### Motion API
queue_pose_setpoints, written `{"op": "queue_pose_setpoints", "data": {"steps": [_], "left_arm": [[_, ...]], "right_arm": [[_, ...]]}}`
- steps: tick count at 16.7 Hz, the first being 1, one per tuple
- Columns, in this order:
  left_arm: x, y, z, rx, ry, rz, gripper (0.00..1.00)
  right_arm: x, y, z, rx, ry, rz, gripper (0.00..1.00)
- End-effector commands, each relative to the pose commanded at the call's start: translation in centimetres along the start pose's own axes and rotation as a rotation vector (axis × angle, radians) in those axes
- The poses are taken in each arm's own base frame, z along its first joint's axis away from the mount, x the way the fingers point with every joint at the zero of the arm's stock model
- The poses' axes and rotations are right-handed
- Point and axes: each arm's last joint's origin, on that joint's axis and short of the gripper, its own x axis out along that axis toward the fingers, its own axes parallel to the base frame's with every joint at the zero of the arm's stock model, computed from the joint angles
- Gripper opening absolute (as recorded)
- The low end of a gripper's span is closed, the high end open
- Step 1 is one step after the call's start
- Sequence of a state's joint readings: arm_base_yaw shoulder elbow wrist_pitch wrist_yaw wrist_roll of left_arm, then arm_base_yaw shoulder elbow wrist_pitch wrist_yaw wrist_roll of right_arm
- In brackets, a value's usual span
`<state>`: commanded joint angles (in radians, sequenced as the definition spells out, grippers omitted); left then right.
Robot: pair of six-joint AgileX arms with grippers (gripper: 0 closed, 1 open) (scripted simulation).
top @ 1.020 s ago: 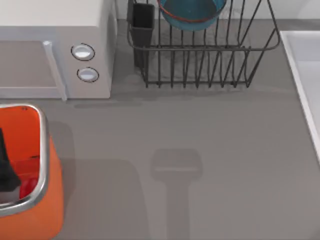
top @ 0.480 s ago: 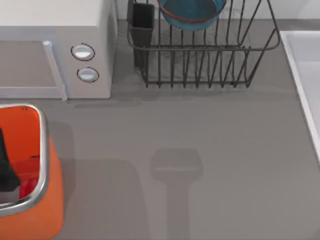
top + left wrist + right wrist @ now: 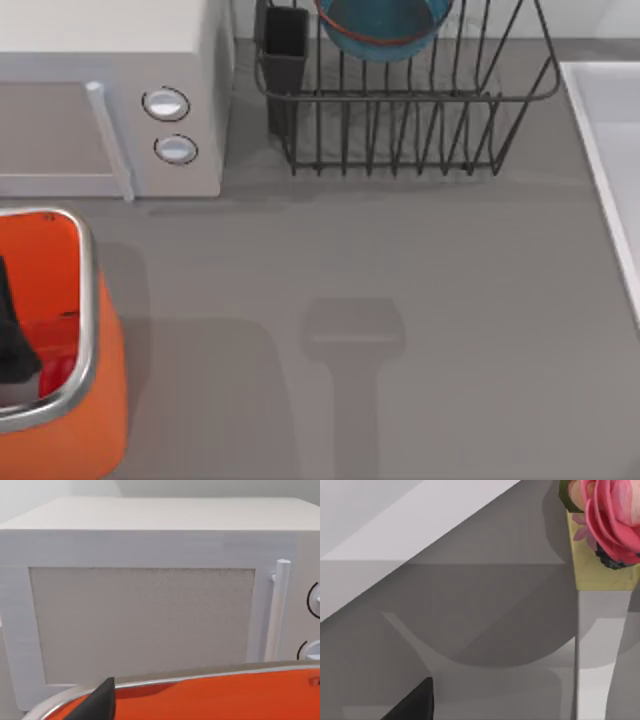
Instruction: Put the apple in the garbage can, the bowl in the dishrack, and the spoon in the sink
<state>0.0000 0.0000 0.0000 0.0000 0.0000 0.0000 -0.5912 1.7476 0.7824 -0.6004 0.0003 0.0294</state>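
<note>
Since our left gripper hangs inside the garbage can beside the apple, fingers unreadable, lifting carelessly could snag the rim.

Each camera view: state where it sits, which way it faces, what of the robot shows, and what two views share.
Top view: overhead, looking down on the grey table; bowl in the dishrack; left gripper's dark fingertip at the left edge.
Left wrist view: faces the microwave across the garbage can; dark fingertip.
Right wrist view: faces grey surfaces and a potted flower; dark fingertip.
Shared: microwave and garbage can, top and left wrist.
</note>
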Motion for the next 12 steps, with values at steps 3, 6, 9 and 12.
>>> {"op": "queue_pose_setpoints", "data": {"steps": [3, 6, 9, 12], "left_arm": [[0.0, 0.0, 0.0, 0.0, 0.0, 0.0, 1.0], [0.0, 0.0, 0.0, 0.0, 0.0, 0.0, 1.0], [0.0, 0.0, 0.0, 0.0, 0.0, 0.0, 1.0], [0.0, 0.0, 0.0, 0.0, 0.0, 0.0, 1.0]], "right_arm": [[0.0, 0.0, 0.0, 0.0, 0.0, 0.0, 0.0], [-2.2, 0.0, 0.2, -0.001, -0.038, 0.0, 0.0], [-4.0, 0.0, 0.7, 0.0, -0.047, 0.001, 0.0], [-7.2, 0.0, 0.8, -0.002, -0.024, 0.001, 0.0]]}}
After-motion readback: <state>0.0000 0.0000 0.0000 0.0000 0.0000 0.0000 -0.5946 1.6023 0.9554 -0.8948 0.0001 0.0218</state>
